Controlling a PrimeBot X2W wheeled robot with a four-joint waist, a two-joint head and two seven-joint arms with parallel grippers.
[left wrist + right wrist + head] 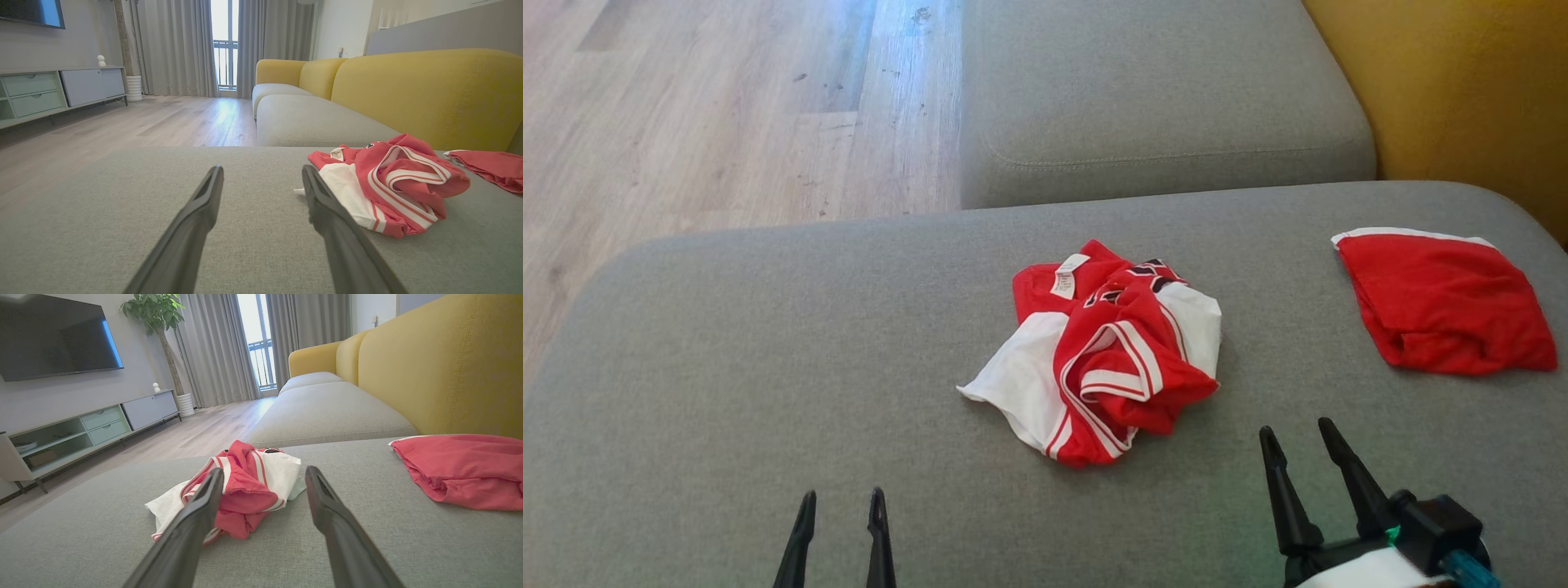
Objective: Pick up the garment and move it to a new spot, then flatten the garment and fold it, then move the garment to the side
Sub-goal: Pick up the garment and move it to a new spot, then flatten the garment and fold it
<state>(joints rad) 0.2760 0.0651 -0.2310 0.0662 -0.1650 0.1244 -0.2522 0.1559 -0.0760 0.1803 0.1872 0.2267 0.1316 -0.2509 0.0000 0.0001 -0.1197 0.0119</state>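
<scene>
Garment (1107, 351) crumpled, ahead-left of right claw (1294, 426)

Garment (1107, 359): thin red-and-white cloth, smooth, matt. Seat cushion (768, 367): grey woven fabric, coarse, matt. Floor (686, 106), upper left: pale wood grain, slight sheen. Left tool (843, 492), right tool (1294, 426): dark matt plastic.

Before me, the garment (1107, 351) on the seat cushion (727, 367), another cloth (1445, 302) to its right, second cushion (1160, 90) behind — left gripper (843, 494) and right gripper (1294, 426) nearest me.
</scene>
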